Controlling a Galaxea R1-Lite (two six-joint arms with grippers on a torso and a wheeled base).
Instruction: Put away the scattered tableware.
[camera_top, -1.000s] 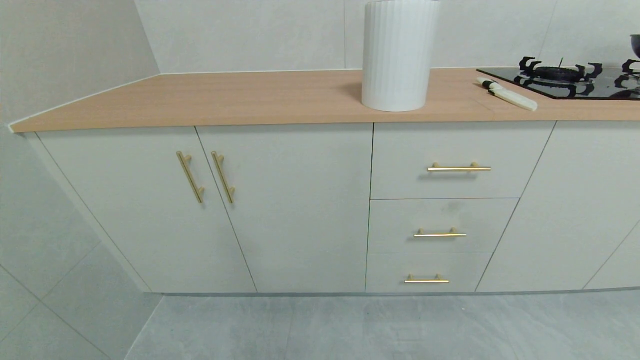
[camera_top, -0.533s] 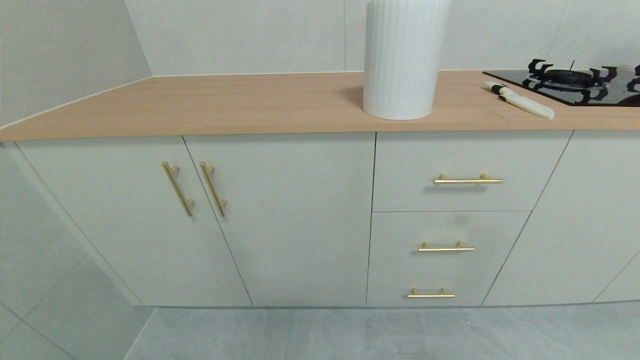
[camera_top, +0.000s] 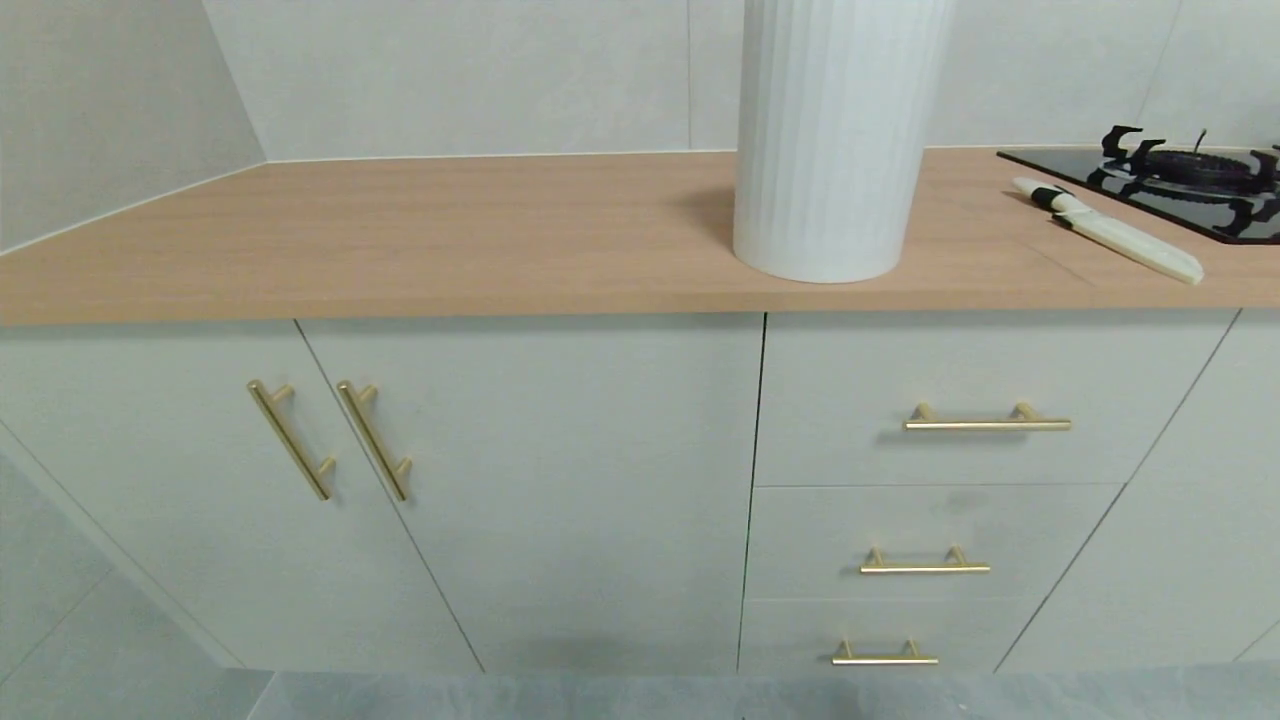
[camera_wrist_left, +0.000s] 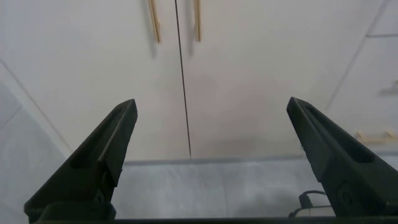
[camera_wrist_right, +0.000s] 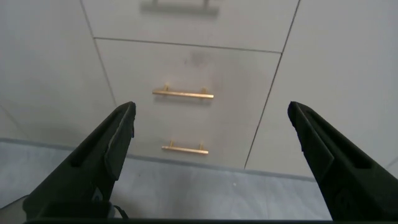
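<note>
- Knife (camera_top: 1105, 230): pale, w/ a black band near its far end. It lies flat on the wood countertop (camera_top: 450, 240) at the robot's right, just beside the black gas hob (camera_top: 1180, 190). Its near end sits close to the counter's front edge.
- White ribbed container (camera_top: 835, 150): upright on the same counter, to the left of the knife and apart from it, base near the front edge.
- Below the counter, left side: two cabinet doors, shut, w/ slanted gold bar handles (camera_top: 290, 440) (camera_top: 373, 440) either side of the seam.
- Below the counter, right side: three stacked drawers, all shut. Top drawer handle (camera_top: 987, 424), mid drawer handle (camera_top: 925, 568) and bottom drawer handle (camera_top: 885, 657) are all horizontal gold bars.
- Left gripper (camera_wrist_left: 210, 106): low, facing the door seam, w/ grey tile floor (camera_wrist_left: 217, 186) under it. Dark fingers are spread wide w/ nothing between them.
- Right gripper (camera_wrist_right: 210, 109): low, facing the mid and bottom drawers. Fingers are equally wide apart and hold nothing.
- Neither gripper is touching the cabinet fronts; the knife is up on the counter, well apart from both.
</note>
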